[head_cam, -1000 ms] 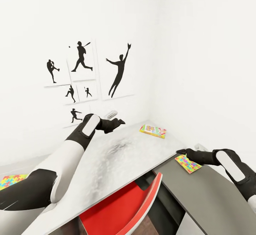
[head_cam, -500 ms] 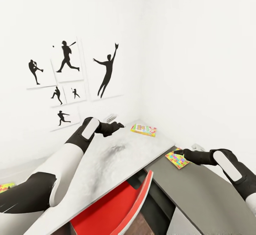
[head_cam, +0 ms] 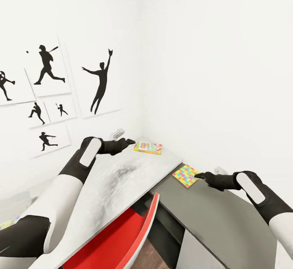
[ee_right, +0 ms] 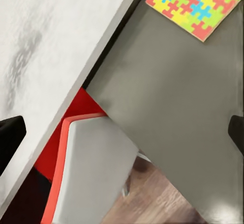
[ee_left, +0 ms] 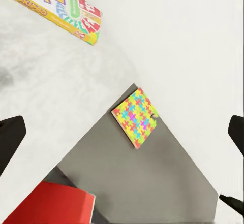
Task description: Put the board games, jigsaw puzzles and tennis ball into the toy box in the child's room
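Note:
A white and green Skip-Bo board game (head_cam: 147,147) (ee_left: 56,8) lies at the far corner of the table's light-grey top (head_cam: 118,183). One jigsaw puzzle (head_cam: 185,175) (ee_left: 135,116) (ee_right: 195,3) lies flat on the lower dark-grey top (head_cam: 215,220). My left gripper (head_cam: 129,142) (ee_left: 124,132) hovers open over the light top, just short of the Skip-Bo box. My right gripper (head_cam: 198,176) (ee_right: 122,132) is open, its tip at the puzzle's near edge and above it. A sliver of colour (head_cam: 9,222) shows at the lower left edge. The toy box and tennis ball are out of view.
A red chair (head_cam: 118,240) (ee_right: 86,168) is tucked under the desk in front of me, with wood floor (ee_right: 152,196) beneath. White walls meet in a corner behind the desk. Black sports-silhouette pictures (head_cam: 49,86) hang on the left wall.
The whole picture has slid left, so the camera has turned right. Both arms keep about the same pose, and the right gripper's tip now sits only at the puzzle's edge.

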You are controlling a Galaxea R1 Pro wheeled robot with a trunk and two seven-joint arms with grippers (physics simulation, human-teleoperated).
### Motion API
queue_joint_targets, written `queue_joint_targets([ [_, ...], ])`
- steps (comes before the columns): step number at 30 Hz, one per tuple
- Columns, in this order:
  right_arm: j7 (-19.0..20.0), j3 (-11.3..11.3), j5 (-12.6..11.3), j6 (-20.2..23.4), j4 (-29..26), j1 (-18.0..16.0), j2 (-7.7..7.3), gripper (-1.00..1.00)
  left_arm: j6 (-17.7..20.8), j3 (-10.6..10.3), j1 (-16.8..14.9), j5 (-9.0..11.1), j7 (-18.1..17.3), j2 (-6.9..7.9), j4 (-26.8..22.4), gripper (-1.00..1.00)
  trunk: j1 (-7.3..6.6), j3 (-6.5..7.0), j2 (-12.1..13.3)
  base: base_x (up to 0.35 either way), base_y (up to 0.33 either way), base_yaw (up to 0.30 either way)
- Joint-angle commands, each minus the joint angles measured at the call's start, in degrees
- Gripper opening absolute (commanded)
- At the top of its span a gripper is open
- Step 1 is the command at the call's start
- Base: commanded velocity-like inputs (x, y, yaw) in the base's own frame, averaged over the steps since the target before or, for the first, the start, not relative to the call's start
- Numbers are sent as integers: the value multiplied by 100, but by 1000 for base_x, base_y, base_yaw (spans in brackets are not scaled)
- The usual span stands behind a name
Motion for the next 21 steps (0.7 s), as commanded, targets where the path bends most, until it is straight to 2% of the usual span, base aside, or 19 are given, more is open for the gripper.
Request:
queue_joint_targets([
  [1, 53, 15, 69, 9, 31, -18, 4, 100, 81, 2, 110, 62, -47, 71, -259, 100, 4, -13, -12, 0, 0, -293],
  [6, 65, 18, 121, -1, 108, -43, 33, 100, 295, 40, 508, 50, -329, 272, -1069, 100, 4, -13, -12, 0, 0, -293],
  [7, 68, 23, 133, -4, 118, -48, 43, 100, 360, 55, 626, 61, -399, 330, -1354, 100, 4, -13, -12, 0, 0, -293],
  [15, 71, 28, 149, 2, 121, -53, 74, 100, 594, 86, 859, 46, -460, 393, -1967, 100, 4, -13, -12, 0, 0, -293],
  [21, 72, 30, 153, 10, 112, -54, 79, 100, 655, 234, 963, 59, -469, 520, -2083, 100, 4, -13, -12, 0, 0, -293],
])
